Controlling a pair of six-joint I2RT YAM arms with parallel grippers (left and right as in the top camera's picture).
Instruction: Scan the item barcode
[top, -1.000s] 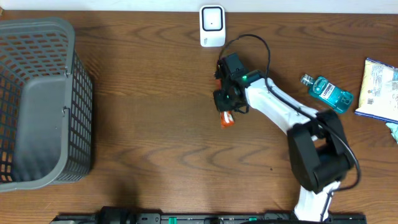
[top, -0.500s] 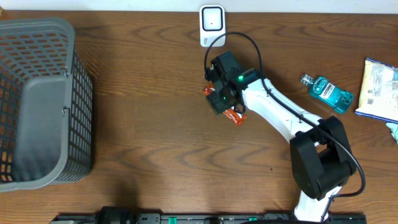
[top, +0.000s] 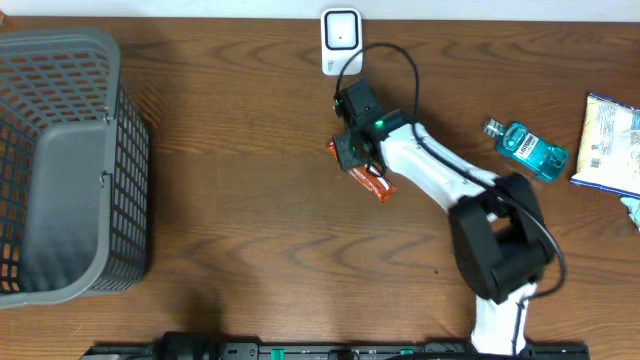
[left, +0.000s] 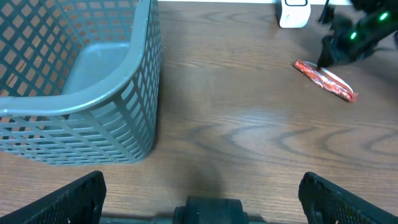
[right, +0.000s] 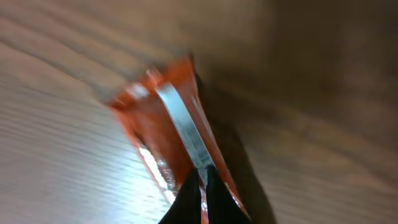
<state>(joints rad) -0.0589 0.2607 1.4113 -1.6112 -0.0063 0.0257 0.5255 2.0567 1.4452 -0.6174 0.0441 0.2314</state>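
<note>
Packet (top: 372, 181), long orange-red foil with a silver centre seam, lies slanted eleven to five o'clock, right gripper (right: 203, 186) clamped on that seam, left gripper (left: 202, 200) spread wide.

My top camera looks straight down on the whole table (top: 250, 230). My left wrist camera sits high, looking across it from far. My right wrist camera is very close. All three show the orange packet (top: 372, 182).
</note>
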